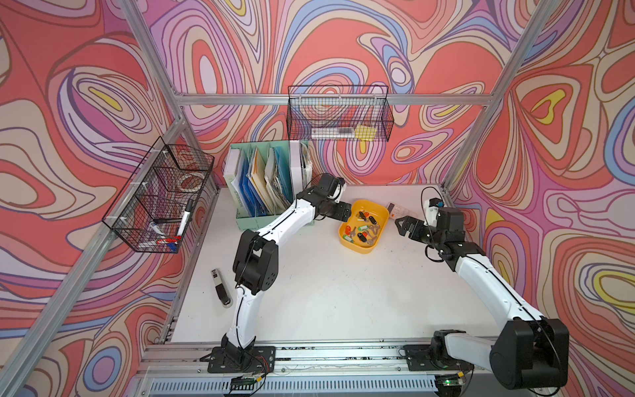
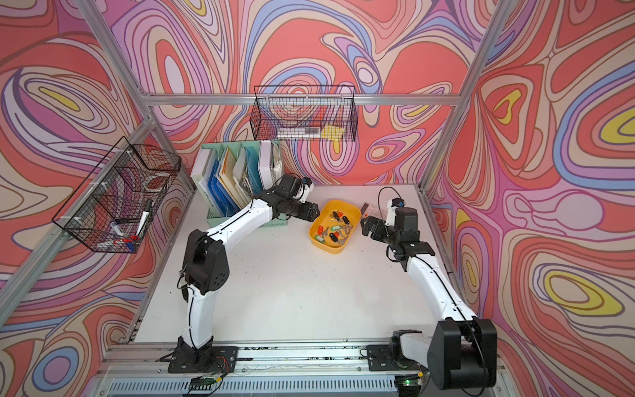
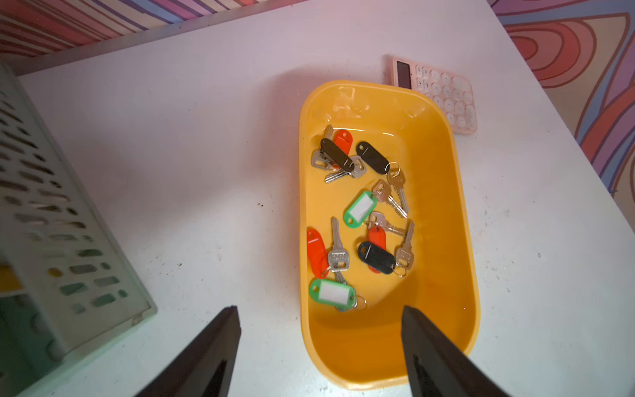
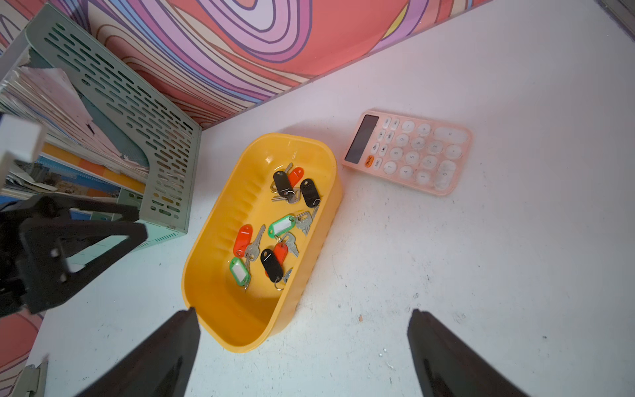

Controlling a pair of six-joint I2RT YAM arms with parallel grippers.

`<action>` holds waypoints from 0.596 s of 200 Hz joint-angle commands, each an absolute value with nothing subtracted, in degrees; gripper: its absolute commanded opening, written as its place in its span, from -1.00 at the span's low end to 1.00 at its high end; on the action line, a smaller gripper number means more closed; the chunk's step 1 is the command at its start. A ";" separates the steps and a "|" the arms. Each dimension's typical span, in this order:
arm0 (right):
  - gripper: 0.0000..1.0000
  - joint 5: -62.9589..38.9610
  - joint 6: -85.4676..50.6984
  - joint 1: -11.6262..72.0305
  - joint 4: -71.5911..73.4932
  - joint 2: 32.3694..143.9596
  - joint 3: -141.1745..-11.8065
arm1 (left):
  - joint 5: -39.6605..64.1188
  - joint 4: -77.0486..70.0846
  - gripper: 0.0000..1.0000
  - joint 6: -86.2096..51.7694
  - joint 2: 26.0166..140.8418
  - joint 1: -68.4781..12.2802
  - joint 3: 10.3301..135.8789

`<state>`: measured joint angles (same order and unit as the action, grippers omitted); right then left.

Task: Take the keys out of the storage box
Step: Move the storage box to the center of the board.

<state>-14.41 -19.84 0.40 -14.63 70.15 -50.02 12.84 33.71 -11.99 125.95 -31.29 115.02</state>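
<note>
The storage box (image 1: 357, 248) (image 2: 328, 248) is a shallow yellow tray at the back of the white table. Several keys (image 1: 364, 228) (image 2: 335, 225) with red-orange, green and black tags lie loose inside it. My left gripper (image 1: 347, 214) (image 2: 314, 213) hovers at the box's left end, open. In the left wrist view the left gripper (image 3: 320, 307) straddles the box wall (image 3: 378, 343), one finger outside, one over the bare floor, short of the keys (image 3: 360, 213). My right gripper (image 1: 400, 227) (image 2: 365, 223) (image 4: 304, 310) is open to the box's right, holding nothing, with the box (image 4: 223, 302) and keys (image 4: 275, 227) ahead.
A pink calculator (image 4: 409, 151) (image 1: 393, 208) lies just behind the box's right side. The mint-green file holder (image 1: 264, 192) stands close behind my left arm. Black wire baskets hang on the left wall (image 1: 161, 196) and back wall (image 1: 338, 113). A black-and-silver gadget (image 1: 221, 287) lies at the table's left.
</note>
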 commanded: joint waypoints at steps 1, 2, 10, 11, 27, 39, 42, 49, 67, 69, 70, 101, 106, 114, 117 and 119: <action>0.96 -15.66 -20.13 0.31 -15.64 69.78 -50.27 | 13.84 41.51 0.52 -11.43 131.44 -31.81 121.57; 0.96 -15.61 -20.13 0.29 -15.64 69.78 -50.27 | 13.77 41.59 0.52 -11.43 131.64 -31.82 121.78; 0.97 -15.50 -20.03 0.35 -15.93 69.79 -50.31 | 13.42 42.12 0.50 -11.34 133.49 -31.93 123.72; 0.97 -15.48 -20.04 0.31 -15.96 69.79 -50.29 | 13.30 42.20 0.49 -11.34 133.81 -31.92 124.00; 0.96 -14.90 -19.78 0.27 -16.41 69.70 -50.30 | 13.49 43.51 0.42 -11.44 137.16 -31.91 127.74; 0.96 -14.34 -19.44 0.34 -16.68 69.76 -50.36 | 14.25 44.57 0.37 -11.43 139.39 -31.95 130.67; 0.96 -14.14 -19.30 0.35 -16.76 69.83 -50.43 | 14.53 44.85 0.35 -11.43 139.94 -31.93 131.34; 0.96 -13.89 -19.16 0.31 -17.09 70.00 -50.61 | 14.89 45.44 0.33 -11.43 141.03 -31.95 132.70; 0.96 -13.29 -18.46 0.30 -17.81 71.04 -51.23 | 15.57 46.14 0.24 -11.60 143.03 -31.99 134.68; 0.97 -13.17 -18.39 0.29 -17.90 71.15 -51.37 | 15.65 46.21 0.23 -11.60 143.23 -31.99 134.79; 0.97 -13.13 -18.38 0.28 -17.96 71.17 -51.35 | 15.65 46.22 0.22 -11.60 143.29 -31.99 134.81; 0.96 -13.14 -18.26 0.35 -17.23 72.44 -51.55 | 12.62 46.39 -0.14 -11.18 144.62 -31.99 135.53; 0.96 -13.10 -18.23 0.35 -17.15 72.69 -51.63 | 12.41 46.42 -0.19 -11.12 144.67 -31.99 135.62; 0.97 -13.10 -18.12 0.35 -17.23 73.01 -51.76 | 12.18 46.29 -0.28 -11.16 144.75 -31.99 135.64; 0.96 -13.10 -18.11 0.33 -17.23 73.10 -51.77 | 12.07 46.28 -0.32 -11.23 144.80 -31.99 135.62; 0.96 -13.10 -18.11 0.35 -17.23 73.16 -51.83 | 11.92 46.33 -0.35 -11.24 144.81 -31.99 135.62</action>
<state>-13.82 -18.96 0.40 -16.97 71.94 -50.04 13.52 44.38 -11.99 143.39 -31.64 133.69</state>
